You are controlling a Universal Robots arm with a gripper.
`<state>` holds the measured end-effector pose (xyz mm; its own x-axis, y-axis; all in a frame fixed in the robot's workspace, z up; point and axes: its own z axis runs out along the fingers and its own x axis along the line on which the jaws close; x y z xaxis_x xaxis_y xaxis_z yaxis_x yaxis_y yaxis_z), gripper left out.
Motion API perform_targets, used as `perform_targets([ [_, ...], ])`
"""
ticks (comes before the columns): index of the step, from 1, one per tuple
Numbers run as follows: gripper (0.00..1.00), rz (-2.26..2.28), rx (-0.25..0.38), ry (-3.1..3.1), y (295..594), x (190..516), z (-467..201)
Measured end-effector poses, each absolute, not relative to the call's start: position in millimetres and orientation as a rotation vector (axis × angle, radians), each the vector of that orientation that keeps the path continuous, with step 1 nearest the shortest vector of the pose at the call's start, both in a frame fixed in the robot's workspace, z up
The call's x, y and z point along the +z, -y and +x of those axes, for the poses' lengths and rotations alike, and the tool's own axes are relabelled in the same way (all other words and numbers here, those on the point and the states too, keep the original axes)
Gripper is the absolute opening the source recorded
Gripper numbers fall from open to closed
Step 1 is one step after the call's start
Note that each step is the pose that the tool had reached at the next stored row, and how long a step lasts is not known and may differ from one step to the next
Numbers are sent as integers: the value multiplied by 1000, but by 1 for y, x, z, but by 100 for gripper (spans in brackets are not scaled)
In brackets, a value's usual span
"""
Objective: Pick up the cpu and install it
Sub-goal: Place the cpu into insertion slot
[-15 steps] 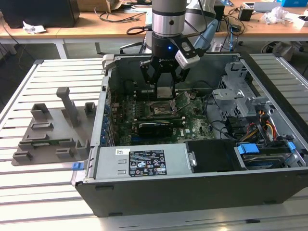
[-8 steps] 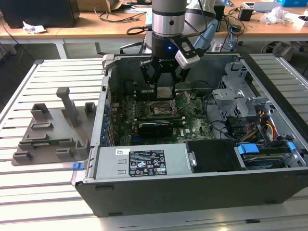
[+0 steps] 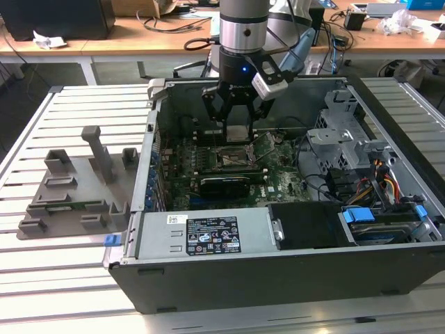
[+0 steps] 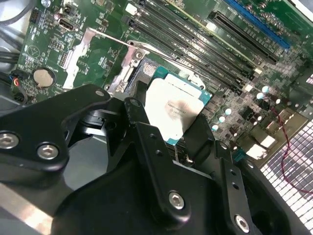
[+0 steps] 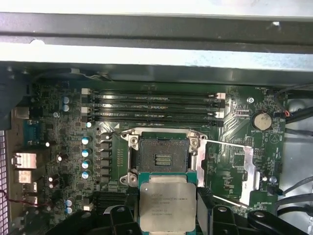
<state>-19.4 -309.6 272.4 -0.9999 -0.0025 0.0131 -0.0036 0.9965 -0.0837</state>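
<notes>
Setting: we see a slatted metal table [image 3: 76,104] with an open computer case [image 3: 278,278] lying on it; wooden desks [image 3: 139,35] with cables on the far side
Side items: grey holder blocks [image 3: 76,188] on the table toward the exterior view's left; well apart from the arm
Gripper: gripper [image 3: 236,126] points down inside the case above the motherboard [image 5: 58,147]; fingers [image 4: 140,122] narrow, clamped on two opposite edges of the cpu
Cpu: cpu [image 5: 167,203] held flat, silver top up, green rim showing; clear of the board, not seated; close to the socket; we cannot tell if it is centred over it
Socket: socket [image 5: 163,156] open, contact field bare; load plate [image 5: 247,161] swung aside
Step (our judgement): bringing the cpu over the socket; install not yet done
Doing it well (our judgement): hold the chip level; square its edges to the socket frame; match orientation marks; centre first, then go straight down; no sideways slide on the contacts; no pressing
Risk: a tilted or offset drop could bend contacts; load plate must not sit in the path
</notes>
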Motion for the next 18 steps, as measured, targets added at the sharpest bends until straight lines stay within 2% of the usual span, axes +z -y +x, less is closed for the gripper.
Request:
perform_targets([
  [18,55,-592,131,3053,310,272,-19],
])
